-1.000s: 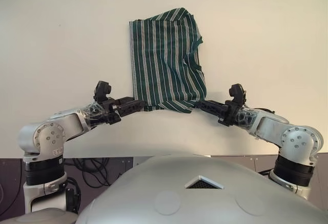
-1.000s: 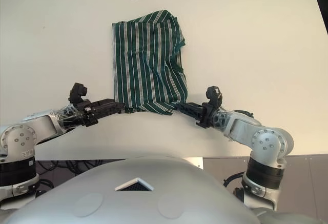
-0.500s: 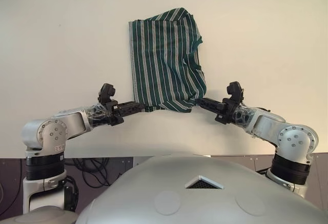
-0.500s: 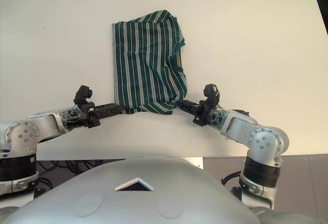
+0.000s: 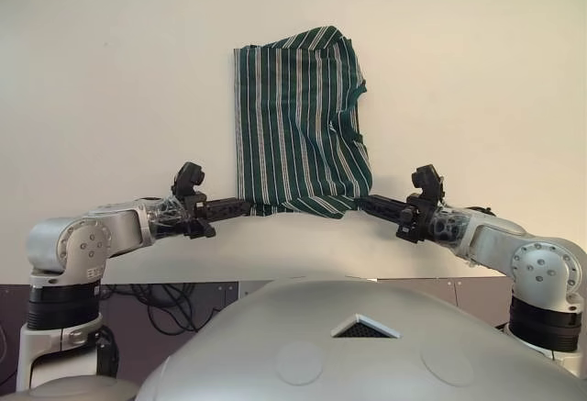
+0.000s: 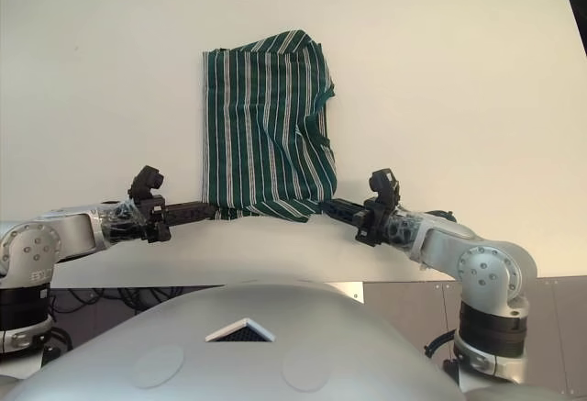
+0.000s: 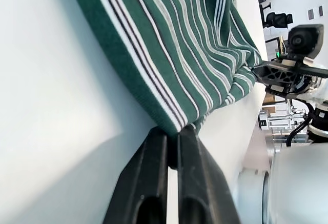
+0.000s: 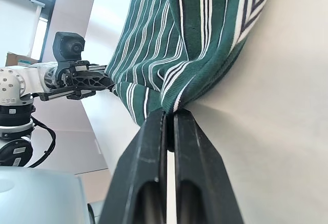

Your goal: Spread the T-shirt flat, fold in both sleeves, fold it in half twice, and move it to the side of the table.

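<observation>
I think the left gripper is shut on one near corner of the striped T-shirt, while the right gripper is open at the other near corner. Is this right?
Not quite. The right gripper is not open: the right wrist view shows it shut on the other near corner of the striped T-shirt. The left gripper is indeed shut on its corner.

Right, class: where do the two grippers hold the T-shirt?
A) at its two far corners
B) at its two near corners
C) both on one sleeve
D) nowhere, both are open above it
B: the left gripper and the right gripper are each shut on a near corner of the T-shirt.
</observation>
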